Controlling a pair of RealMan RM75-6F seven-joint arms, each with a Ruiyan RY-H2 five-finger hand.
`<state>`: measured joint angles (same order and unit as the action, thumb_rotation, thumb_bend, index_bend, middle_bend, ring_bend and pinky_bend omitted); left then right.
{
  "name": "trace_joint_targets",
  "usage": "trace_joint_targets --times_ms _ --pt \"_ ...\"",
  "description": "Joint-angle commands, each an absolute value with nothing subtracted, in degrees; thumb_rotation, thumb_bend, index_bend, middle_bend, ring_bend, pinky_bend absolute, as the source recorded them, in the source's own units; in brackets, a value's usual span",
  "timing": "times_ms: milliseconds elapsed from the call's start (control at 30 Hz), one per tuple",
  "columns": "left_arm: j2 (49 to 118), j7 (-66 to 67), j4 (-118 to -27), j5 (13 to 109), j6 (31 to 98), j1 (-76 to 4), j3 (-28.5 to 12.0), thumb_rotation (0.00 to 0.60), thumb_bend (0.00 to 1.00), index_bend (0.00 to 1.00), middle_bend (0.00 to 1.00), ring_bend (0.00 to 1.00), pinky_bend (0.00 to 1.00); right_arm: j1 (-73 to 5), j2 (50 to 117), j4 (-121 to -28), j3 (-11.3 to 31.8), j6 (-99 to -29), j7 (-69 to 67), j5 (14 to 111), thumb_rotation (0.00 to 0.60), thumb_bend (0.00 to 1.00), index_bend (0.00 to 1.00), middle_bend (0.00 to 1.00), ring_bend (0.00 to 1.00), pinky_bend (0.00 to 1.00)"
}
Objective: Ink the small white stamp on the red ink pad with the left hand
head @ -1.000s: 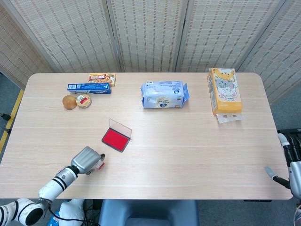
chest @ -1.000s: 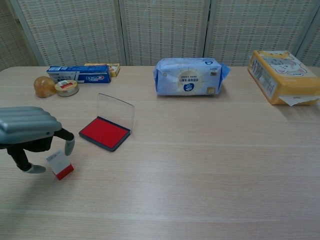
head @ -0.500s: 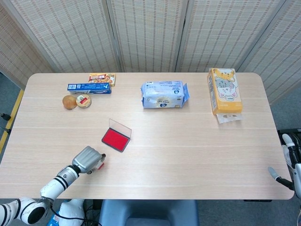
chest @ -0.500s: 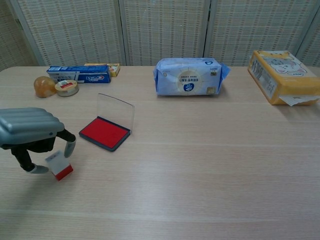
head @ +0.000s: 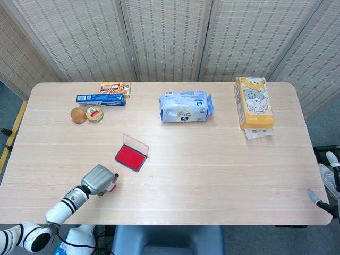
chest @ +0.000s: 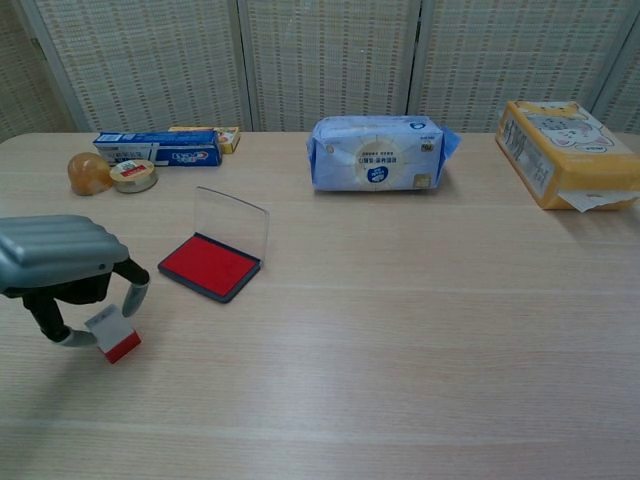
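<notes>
The small white stamp (chest: 112,335) with a red base lies tilted on the table near the front left; in the head view only a bit of the stamp (head: 112,186) shows beside my hand. My left hand (chest: 60,265) arches over it and pinches it between thumb and a finger, low at the tabletop. The red ink pad (chest: 208,266) sits just right of and behind the hand, its clear lid (chest: 232,215) standing open. In the head view the ink pad (head: 129,156) lies up and right of my left hand (head: 98,180). My right hand (head: 326,183) hangs off the table's right edge, fingers apart, holding nothing.
A toothpaste box (chest: 158,149), a small tin (chest: 133,175) and a round brown object (chest: 88,173) stand at the back left. A blue tissue pack (chest: 380,152) lies at the back middle, an orange carton (chest: 567,138) at the back right.
My left hand's fingers have closed in on the stamp, which has shifted slightly left and toward the front. The right hand has barely moved.
</notes>
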<state>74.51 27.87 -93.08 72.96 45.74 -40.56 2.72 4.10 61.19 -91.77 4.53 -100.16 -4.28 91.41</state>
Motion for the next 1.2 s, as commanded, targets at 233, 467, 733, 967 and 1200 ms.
trace_joint_targets --times_ms 233,467,733,967,1200 --pt "73.2 27.1 -94.4 73.1 47.0 -40.3 2.7 0.6 0.31 0.58 1.0 0.79 0.68 4.6 61.0 -91.5 4.9 -100.9 -5.5 91.1 0.6 0.18 0.0 0.0 0.0 0.0" --pt "69.0 22.0 -97.0 73.7 49.3 -39.0 1.8 0.6 0.4 0.67 1.0 0.79 0.68 4.8 61.0 -91.2 5.1 -101.3 -6.1 91.2 0.6 0.18 0.0 0.0 0.0 0.0" --pt "66.6 14.8 -97.4 70.9 46.7 -40.1 -0.9 0.6 0.48 0.74 1.0 0.8 0.69 4.7 61.0 -91.4 5.0 -100.9 -5.9 91.6 0.6 0.18 0.0 0.0 0.0 0.0" --pt "71.1 18.5 -92.5 67.8 45.4 -42.6 -2.5 0.6 0.49 0.78 1.0 0.82 0.71 4.9 61.0 -90.8 4.5 -101.9 -6.7 93.1 0.6 0.18 0.0 0.0 0.0 0.0" --pt "75.4 23.2 -89.8 62.4 43.0 -46.5 -4.2 0.6 0.49 0.78 1.0 0.83 0.71 5.2 60.9 -90.1 4.4 -102.8 -8.0 93.9 0.6 0.18 0.0 0.0 0.0 0.0"
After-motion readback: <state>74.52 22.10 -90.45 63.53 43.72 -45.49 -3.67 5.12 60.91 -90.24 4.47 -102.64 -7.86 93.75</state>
